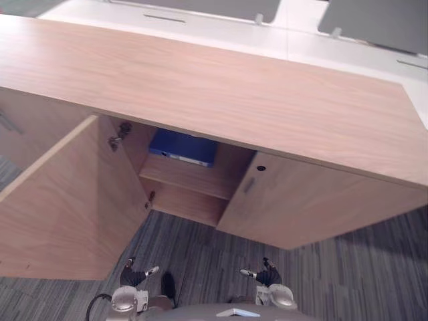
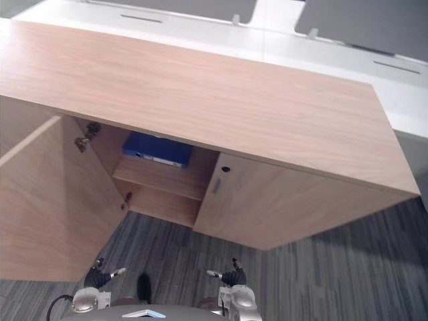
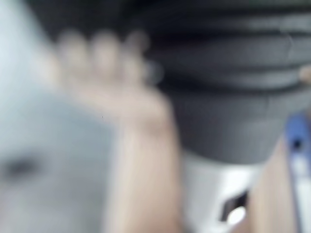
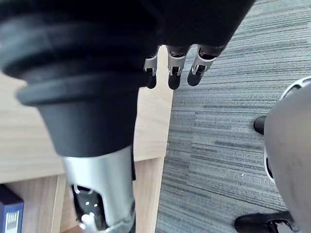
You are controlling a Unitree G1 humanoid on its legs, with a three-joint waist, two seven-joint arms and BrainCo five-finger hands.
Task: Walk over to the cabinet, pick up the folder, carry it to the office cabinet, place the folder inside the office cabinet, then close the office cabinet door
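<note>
A blue folder (image 1: 184, 147) lies flat on the upper shelf (image 1: 194, 179) inside the wooden office cabinet (image 1: 221, 87). The cabinet's left door (image 1: 60, 207) stands swung open towards me, and its right door (image 1: 307, 200) is closed. Both hands hang low by my sides, well short of the cabinet. My left hand (image 1: 132, 276) has relaxed fingers and holds nothing. The fingers (image 4: 170, 73) of my right hand (image 1: 269, 275) are straight and empty over the carpet. A corner of the folder (image 4: 9, 213) also appears in the right wrist view.
Grey striped carpet (image 1: 321, 281) runs between me and the cabinet. Behind the cabinet stands a white desk (image 1: 267, 37) with dark panels. The open door juts out on my left side.
</note>
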